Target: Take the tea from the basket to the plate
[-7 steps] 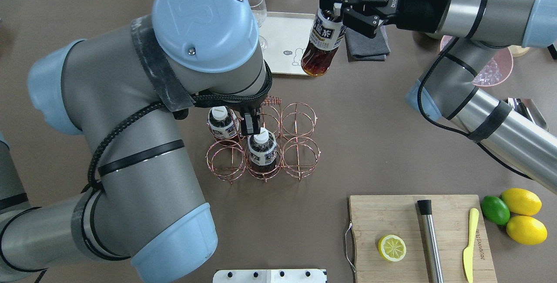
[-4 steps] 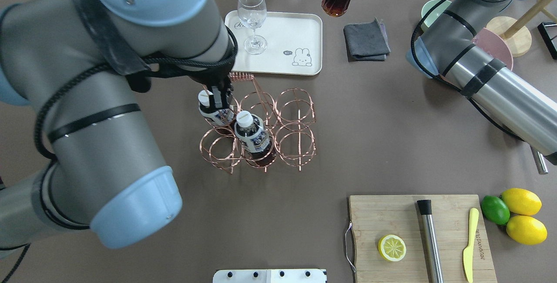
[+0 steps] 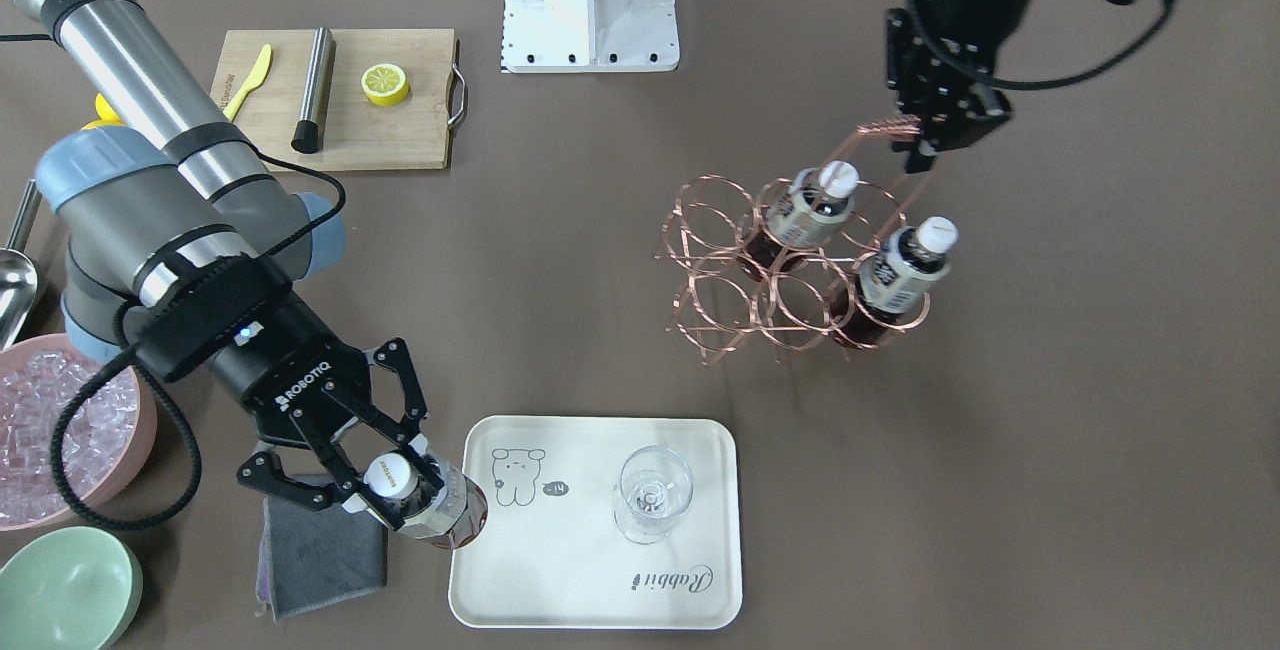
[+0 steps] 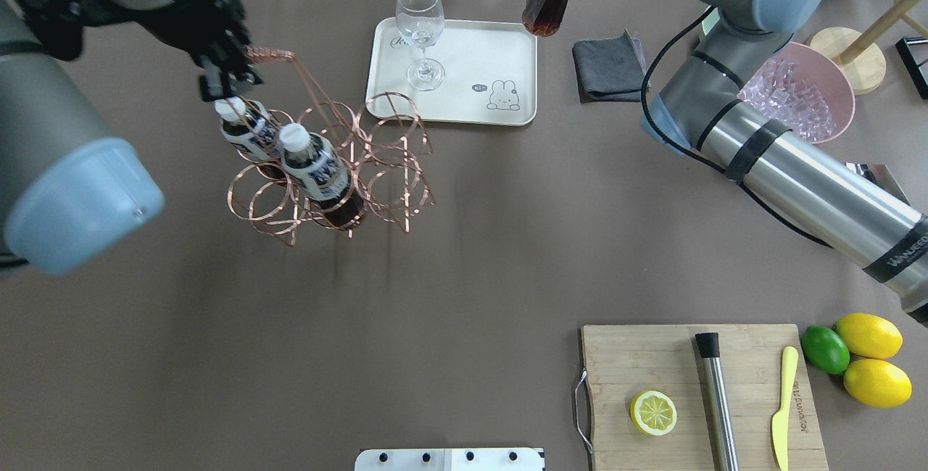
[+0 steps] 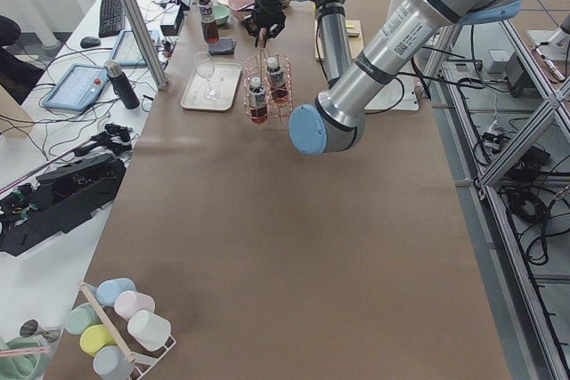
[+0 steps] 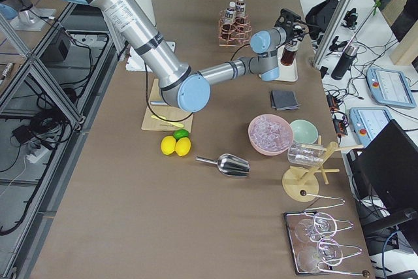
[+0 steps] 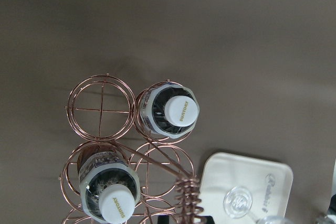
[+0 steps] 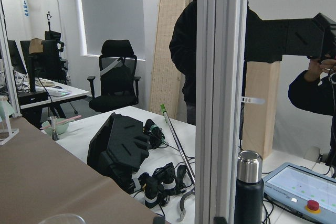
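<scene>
Transfer step: tea (image 3: 450,515) clamped at neck in right gripper (image 3: 392,490), hanging above far right corner of plate (image 3: 600,595); left gripper (image 3: 925,152) pinching basket (image 3: 770,275) handle; next, likely lowering upright clear of glass (image 3: 652,490), then releasing.

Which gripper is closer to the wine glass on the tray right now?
Right. The right gripper holds a tea bottle at the tray's edge near the glass; the left gripper is off at the basket handle.

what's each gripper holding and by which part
The right gripper holds the tea bottle just below its white cap; the left gripper holds the wire basket by its coiled top handle.
</scene>
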Available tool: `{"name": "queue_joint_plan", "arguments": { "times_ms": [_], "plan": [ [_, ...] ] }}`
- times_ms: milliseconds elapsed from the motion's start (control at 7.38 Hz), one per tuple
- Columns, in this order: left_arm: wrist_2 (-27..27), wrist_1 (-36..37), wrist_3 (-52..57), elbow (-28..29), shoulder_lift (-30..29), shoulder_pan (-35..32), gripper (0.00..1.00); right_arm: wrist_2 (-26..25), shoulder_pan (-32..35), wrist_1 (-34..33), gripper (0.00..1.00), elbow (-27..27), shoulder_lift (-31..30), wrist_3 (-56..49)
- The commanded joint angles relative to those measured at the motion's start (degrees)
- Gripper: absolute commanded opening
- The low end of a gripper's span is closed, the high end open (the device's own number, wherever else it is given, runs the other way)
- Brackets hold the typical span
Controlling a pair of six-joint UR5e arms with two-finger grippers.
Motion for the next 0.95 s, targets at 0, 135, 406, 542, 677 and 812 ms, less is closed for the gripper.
{"name": "queue_joint_plan", "arguments": {
  "times_ms": [0, 135, 406, 542, 677, 812],
  "plan": [
    [-6.0, -12.1, 15.4, 12.8, 9.2, -15.6, 0.00, -4.6, -4.3, 0.3, 0.00, -5.7, 2.7, -1.5],
    [-6.3, -17.6, 20.3, 21.1, 9.5, -19.0, 0.00, -5.6, -5.5, 0.3, 0.00, -6.2, 2.8, -1.5],
    [-6.4, -31.2, 25.3, 37.1, 8.7, -24.9, 0.00, -8.0, -7.4, 0.6, 0.00, -6.7, 2.7, -1.5],
    [-6.3, -33.9, 28.7, 43.0, 6.6, -26.8, 0.00, -8.8, -8.0, 2.0, 0.00, -7.0, 2.7, -1.5],
    [-6.3, -34.3, 31.4, 46.6, 5.0, -28.7, 0.00, -9.3, -8.3, 2.3, 0.00, -7.2, 2.6, -1.6],
    [-6.3, -37.2, 32.7, 49.3, 4.7, -29.1, 0.00, -10.1, -8.8, 3.1, 0.00, -7.2, 2.5, -1.6]
  ]
}}
